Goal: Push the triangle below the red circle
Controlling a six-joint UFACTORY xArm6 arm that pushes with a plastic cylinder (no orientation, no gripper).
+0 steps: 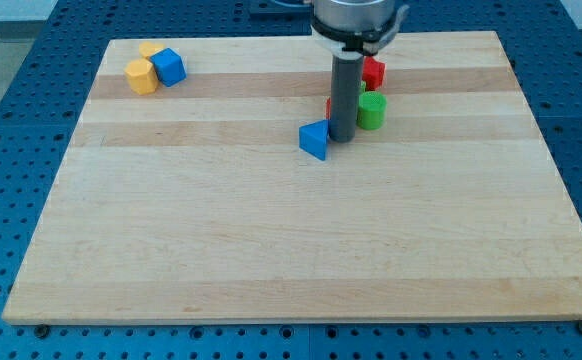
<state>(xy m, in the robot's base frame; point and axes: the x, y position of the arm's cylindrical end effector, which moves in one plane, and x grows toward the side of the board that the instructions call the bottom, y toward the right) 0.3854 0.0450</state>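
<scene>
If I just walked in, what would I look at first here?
Probably the dark rod coming down from the view's top, with my tip right beside the blue triangle near the board's middle. Just behind the rod sit a green block and a red block, with another red bit mostly hidden by the rod. Far off at the view's top left huddle a yellow block and a blue cube.
</scene>
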